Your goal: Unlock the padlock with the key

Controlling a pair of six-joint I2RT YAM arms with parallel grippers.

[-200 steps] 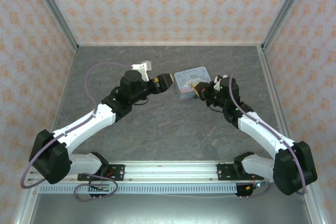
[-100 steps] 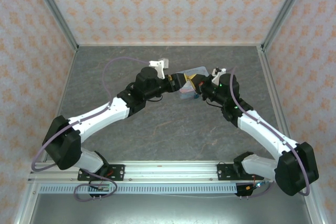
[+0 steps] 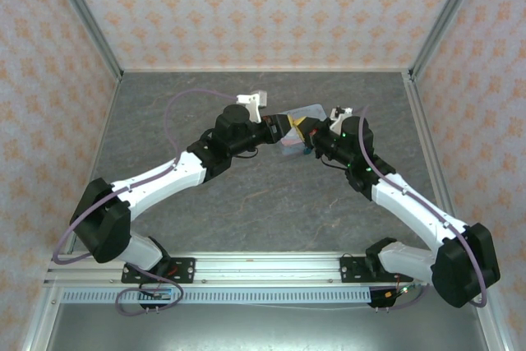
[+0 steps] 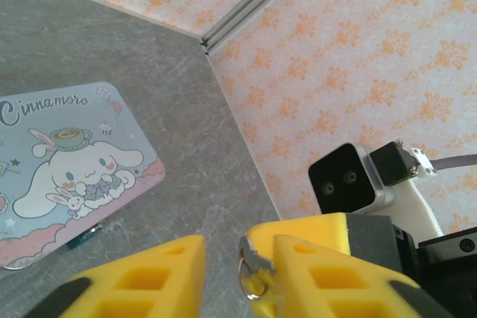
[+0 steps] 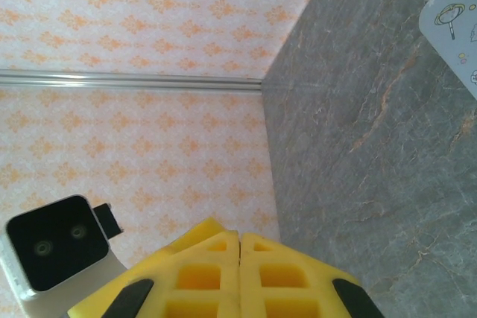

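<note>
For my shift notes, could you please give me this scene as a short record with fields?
Left gripper: jaws apart, a silver metal ring between them
Right gripper: shut
Tin: Cinnamoroll tin lying on the grey table
Beside the tin: small teal item on the table, perhaps the padlock; too small to be sure

Bright, even light is falling from above onto the grey stone-patterned tabletop [image 3: 271, 203]. A thin, soft shadow is lying along the lower edge of the pale-blue rectangular cartoon tin [image 4: 67, 176]. Below that tin, the left wrist view's yellow foam fingers [image 4: 141, 281] are blurring close to the lens.
</note>
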